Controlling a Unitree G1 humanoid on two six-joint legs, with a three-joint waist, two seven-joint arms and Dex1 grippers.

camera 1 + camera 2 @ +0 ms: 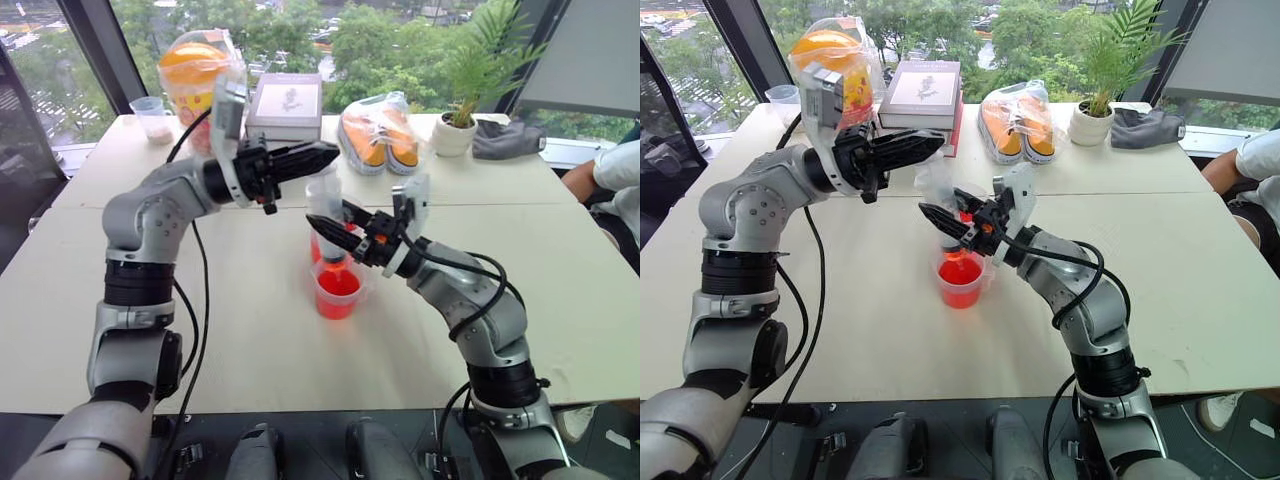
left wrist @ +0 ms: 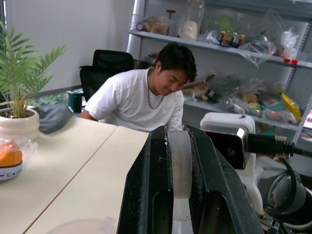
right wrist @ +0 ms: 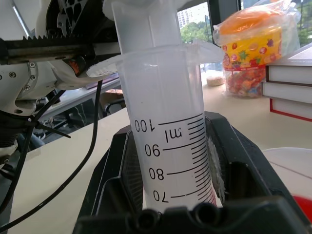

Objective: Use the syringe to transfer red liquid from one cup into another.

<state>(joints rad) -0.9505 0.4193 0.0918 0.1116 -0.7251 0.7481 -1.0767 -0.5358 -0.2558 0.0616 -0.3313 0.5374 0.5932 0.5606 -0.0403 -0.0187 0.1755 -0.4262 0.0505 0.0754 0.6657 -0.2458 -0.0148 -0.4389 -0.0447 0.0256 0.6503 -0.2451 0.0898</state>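
Observation:
The syringe [image 1: 323, 195] stands upright over the cups, its lower end showing below my right gripper. My right gripper [image 1: 334, 224] is shut on the barrel; the right wrist view shows the scale marks of the syringe [image 3: 168, 146] between its fingers. My left gripper [image 1: 325, 153] comes in from the left and is shut on the plunger head [image 2: 179, 161] at the top. Below stands a cup [image 1: 338, 292] holding red liquid [image 1: 338, 283]. A second red-tinted cup [image 1: 316, 250] stands just behind it, partly hidden by the right gripper.
At the far side of the table [image 1: 250, 330] are a small clear cup [image 1: 153, 115], a bagged candy jar [image 1: 195, 75], books [image 1: 285, 105], bagged orange shoes [image 1: 380, 135], a potted plant [image 1: 462, 110] and a grey cloth [image 1: 510, 138]. A person [image 1: 610, 180] sits at the right edge.

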